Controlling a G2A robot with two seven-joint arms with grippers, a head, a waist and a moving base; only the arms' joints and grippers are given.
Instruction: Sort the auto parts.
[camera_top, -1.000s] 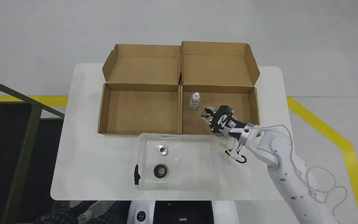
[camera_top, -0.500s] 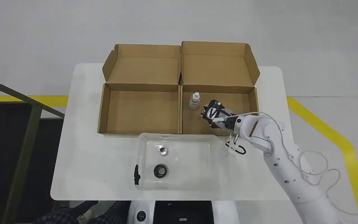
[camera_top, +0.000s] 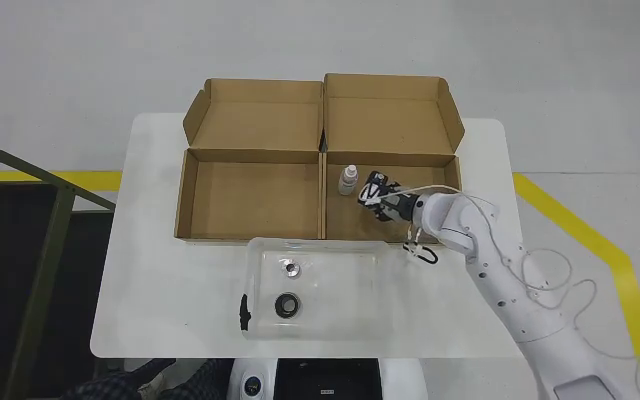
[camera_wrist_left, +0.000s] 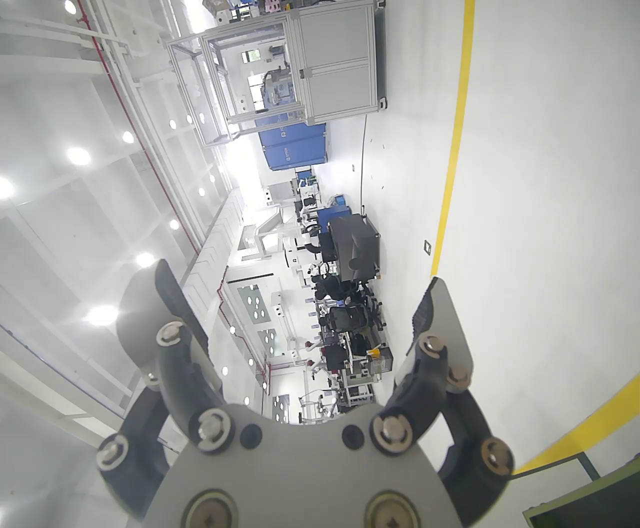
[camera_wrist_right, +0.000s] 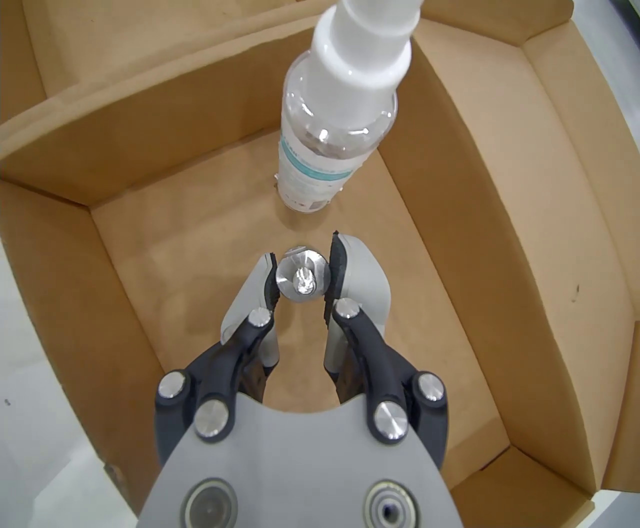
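My right gripper (camera_wrist_right: 301, 280) (camera_top: 374, 193) hangs inside the right cardboard box (camera_top: 445, 195), shut on a small round silver metal part (camera_wrist_right: 302, 281). Just beyond it a clear bottle with a white cap (camera_wrist_right: 337, 115) (camera_top: 347, 180) stands upright on the box floor. A clear plastic tray (camera_top: 330, 300) at the table's front holds a black ring (camera_top: 289, 304) and a small silver part (camera_top: 292, 268). My left gripper (camera_wrist_left: 305, 300) is open, pointing away from the table at the room, with nothing between its fingers.
The left cardboard box (camera_top: 250, 198) stands beside the right one, both with lids folded back. A small black piece (camera_top: 243, 312) lies at the tray's left edge. The white table (camera_top: 150, 260) has bare room left of the boxes.
My right gripper has moved with the silver part from near the box's front wall farther into the right box, toward the bottle.
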